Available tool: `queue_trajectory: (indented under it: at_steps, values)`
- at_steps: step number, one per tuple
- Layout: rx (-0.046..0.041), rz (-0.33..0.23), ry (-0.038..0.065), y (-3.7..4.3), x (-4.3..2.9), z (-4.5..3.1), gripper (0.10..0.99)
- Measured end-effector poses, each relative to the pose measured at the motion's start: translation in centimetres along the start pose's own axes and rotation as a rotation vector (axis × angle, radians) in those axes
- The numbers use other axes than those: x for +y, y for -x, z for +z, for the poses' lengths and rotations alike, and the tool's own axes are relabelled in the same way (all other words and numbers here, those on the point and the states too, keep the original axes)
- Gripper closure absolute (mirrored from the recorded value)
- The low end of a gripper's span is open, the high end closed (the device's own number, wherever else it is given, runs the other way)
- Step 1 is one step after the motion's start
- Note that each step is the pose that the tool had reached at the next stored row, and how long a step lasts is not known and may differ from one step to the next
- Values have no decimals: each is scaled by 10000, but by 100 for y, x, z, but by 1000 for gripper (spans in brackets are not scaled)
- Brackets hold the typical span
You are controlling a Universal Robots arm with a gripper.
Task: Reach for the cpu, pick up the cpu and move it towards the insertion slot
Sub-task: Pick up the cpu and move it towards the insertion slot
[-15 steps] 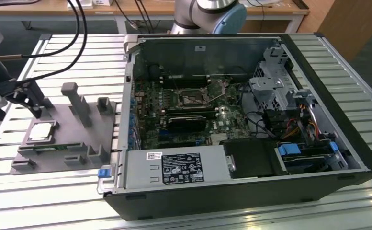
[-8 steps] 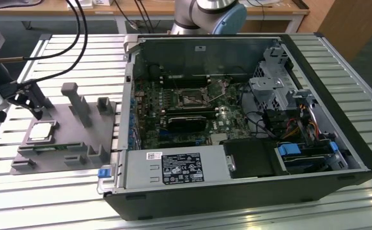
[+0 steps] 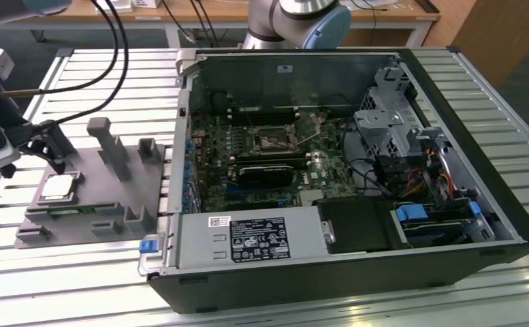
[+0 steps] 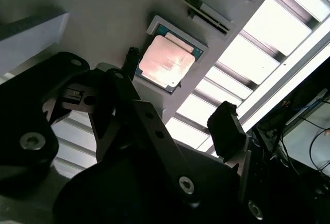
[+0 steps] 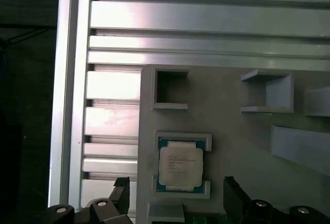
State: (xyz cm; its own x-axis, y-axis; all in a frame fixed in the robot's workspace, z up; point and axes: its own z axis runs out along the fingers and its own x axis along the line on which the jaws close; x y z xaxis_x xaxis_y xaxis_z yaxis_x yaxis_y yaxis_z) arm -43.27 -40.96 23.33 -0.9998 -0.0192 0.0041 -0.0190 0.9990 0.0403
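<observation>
End effector (image 5: 176,184) open, poised astride cpu (image 5: 179,164), no grip; cpu seated in fixture (image 5: 232,141) pocket. Reach near complete; pickup, transfer to insertion slot (image 3: 271,141) not yet done.

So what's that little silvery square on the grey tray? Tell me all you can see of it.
The chip is a small flat square with a silvery metal top, faintly printed, over a blue-green rim. It lies flat, face up, in a shallow pocket of the grey tray, between low raised lips on two opposite sides. The robot's hand hangs above it, open, one finger to each side, not touching it.
</observation>
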Motion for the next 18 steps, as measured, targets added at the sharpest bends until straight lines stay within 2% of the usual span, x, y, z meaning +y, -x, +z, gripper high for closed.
queue_trajectory:
  at_steps: [8,18]
  values:
    - [0,0,0,20,-6,137,278]
    - [-1,1,1,23,-8,211,278]
